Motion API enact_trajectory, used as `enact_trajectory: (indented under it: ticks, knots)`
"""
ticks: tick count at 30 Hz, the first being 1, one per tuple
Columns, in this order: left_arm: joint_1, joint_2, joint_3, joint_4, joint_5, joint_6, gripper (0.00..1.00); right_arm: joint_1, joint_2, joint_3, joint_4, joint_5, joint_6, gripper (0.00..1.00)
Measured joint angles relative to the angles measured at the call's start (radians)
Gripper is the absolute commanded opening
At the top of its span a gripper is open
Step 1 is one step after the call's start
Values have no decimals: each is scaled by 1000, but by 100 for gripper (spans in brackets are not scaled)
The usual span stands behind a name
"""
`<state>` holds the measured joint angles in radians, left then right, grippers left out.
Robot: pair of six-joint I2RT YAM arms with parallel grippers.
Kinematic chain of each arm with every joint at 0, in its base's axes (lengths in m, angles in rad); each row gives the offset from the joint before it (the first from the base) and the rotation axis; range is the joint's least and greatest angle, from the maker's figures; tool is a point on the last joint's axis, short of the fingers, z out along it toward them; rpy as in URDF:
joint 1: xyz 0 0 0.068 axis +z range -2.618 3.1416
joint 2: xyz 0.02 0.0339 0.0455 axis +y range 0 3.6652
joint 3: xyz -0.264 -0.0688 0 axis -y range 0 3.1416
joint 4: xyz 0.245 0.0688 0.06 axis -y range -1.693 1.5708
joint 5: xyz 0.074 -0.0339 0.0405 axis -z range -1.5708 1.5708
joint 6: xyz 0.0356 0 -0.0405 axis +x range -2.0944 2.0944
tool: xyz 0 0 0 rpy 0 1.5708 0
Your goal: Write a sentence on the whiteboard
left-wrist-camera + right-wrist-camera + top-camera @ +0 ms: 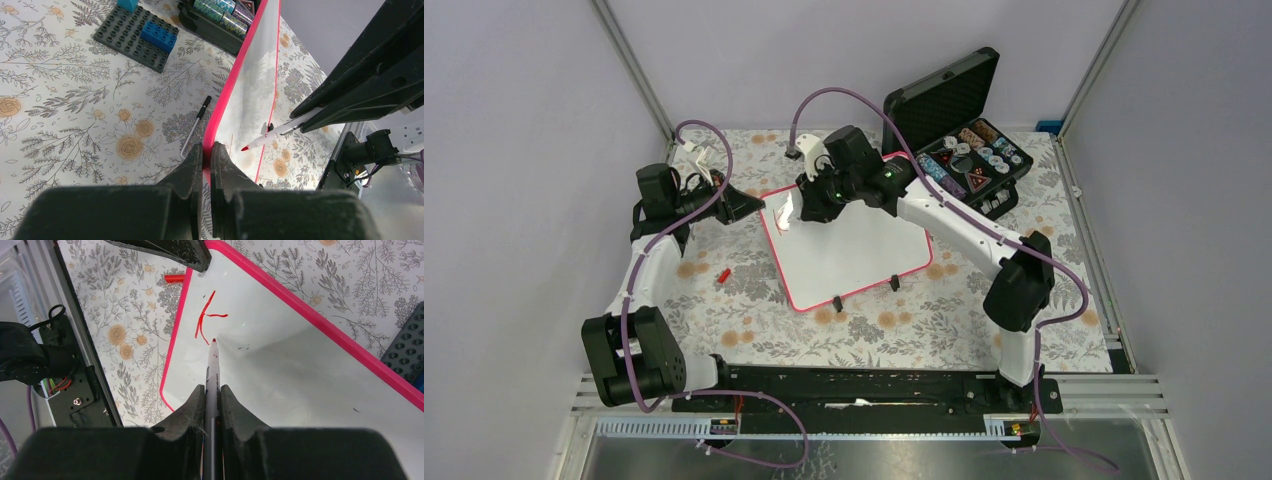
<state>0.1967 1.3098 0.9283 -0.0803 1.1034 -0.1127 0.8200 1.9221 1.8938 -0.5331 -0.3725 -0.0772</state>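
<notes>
Where the whiteboard (854, 250) lies: on the floral table (754, 320), turned askew, between the two arms; its two black feet are at its near edge; a black foam-lined case (959, 130) stands open beyond its far right corner
Left fingers (206, 147): pressed together on the board's pink frame at its left far corner; one finger sits on each face of the rim, so the frame runs straight up out of the gap between them
Right fingers (212, 390): pinching a red marker (213, 372) by its barrel, over the board's left part; the nib points away from the fingers toward the white surface
Nib: just beside the lower end of the red strokes (205, 320); whether it touches the board I cannot tell
Red strokes: one tall line with two branches, like a K, near the corner that the left fingers hold
Beside the board: a red cap (723, 274) on the table to its left; a black pen (195, 125) lying along its frame; a grey brick baseplate (135, 35) with a blue brick farther off
</notes>
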Motion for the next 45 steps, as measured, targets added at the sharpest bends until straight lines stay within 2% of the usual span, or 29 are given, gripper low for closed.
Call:
enact_trajectory:
  ticks: [33,45]
  knots:
    - [0,0,-2,0,-8,6,0,-30,11,0,-18,12,-24,0]
    - [0,0,-2,0,-6,7,0,-42,29,68,-47,16,-29,0]
